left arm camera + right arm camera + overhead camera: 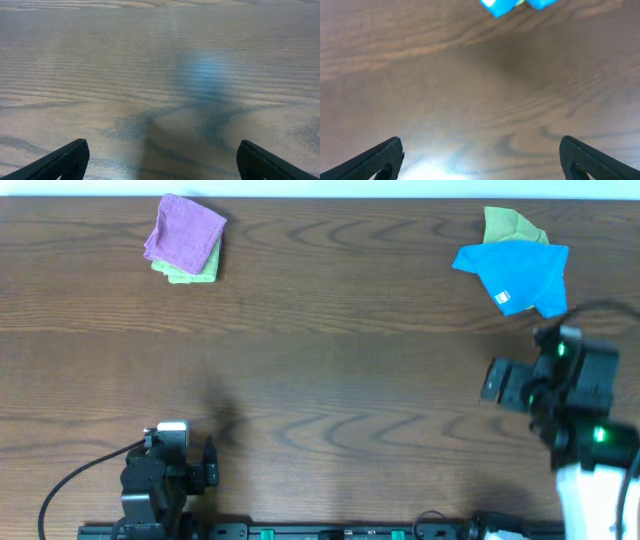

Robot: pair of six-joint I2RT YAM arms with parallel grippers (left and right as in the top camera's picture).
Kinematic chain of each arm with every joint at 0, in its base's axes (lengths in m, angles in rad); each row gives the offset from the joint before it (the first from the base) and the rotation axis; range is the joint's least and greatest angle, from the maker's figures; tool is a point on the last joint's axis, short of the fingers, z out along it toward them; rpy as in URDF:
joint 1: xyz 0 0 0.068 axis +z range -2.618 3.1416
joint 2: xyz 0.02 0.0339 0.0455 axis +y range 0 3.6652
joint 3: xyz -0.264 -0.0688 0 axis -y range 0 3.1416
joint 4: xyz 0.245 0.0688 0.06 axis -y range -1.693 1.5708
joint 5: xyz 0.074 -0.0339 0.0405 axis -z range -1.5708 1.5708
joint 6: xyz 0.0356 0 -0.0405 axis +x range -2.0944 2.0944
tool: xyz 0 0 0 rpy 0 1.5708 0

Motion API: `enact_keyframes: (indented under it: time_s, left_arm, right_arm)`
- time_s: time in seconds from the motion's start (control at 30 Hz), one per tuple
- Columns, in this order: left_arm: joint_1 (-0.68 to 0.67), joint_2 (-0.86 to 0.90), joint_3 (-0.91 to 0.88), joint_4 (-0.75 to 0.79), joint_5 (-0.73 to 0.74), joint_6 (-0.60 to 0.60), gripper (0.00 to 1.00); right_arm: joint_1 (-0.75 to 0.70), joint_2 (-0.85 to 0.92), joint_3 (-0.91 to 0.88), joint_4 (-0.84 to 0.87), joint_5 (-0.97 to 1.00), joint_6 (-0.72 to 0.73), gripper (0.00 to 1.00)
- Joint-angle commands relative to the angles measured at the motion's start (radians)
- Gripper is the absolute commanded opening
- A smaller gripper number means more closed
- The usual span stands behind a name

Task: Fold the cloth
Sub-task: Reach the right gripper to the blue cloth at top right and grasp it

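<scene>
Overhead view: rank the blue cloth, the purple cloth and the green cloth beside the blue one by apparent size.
1. blue cloth
2. purple cloth
3. green cloth, partly hidden under the blue one, so unsure

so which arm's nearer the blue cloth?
Right. The right end effector is just short of the cloth; the left end effector is far across the table.

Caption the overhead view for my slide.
Blue cloth lies crumpled, overlapping a green cloth; right gripper open short of it.

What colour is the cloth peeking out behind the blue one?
Light green cloth, clearest in overhead view.
</scene>
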Motion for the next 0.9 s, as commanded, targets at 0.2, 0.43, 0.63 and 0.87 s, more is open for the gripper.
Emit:
enact_keyframes:
  time_s: [0.2,0.43,0.63,0.87]
  left_arm:
    - [-0.004,-0.006,-0.013,-0.053,-0.012,0.044,0.95]
    - [-0.004,-0.006,-0.013,-0.053,-0.012,0.044,0.95]
    - [-0.004,-0.006,-0.013,-0.053,-0.011,0.044,0.95]
    - [-0.004,-0.006,-0.013,-0.053,-0.012,0.045,0.95]
  right_arm:
    - [-0.061,0.332,0.271,0.035,0.053,0.066,0.99]
    - [-0.106,0.467,0.329,0.182,0.077,0.056,0.99]
    - [-0.111,0.533,0.328,0.282,0.151,0.053,0.99]
    - [-0.132,0.663,0.327,0.448,0.143,0.024,0.99]
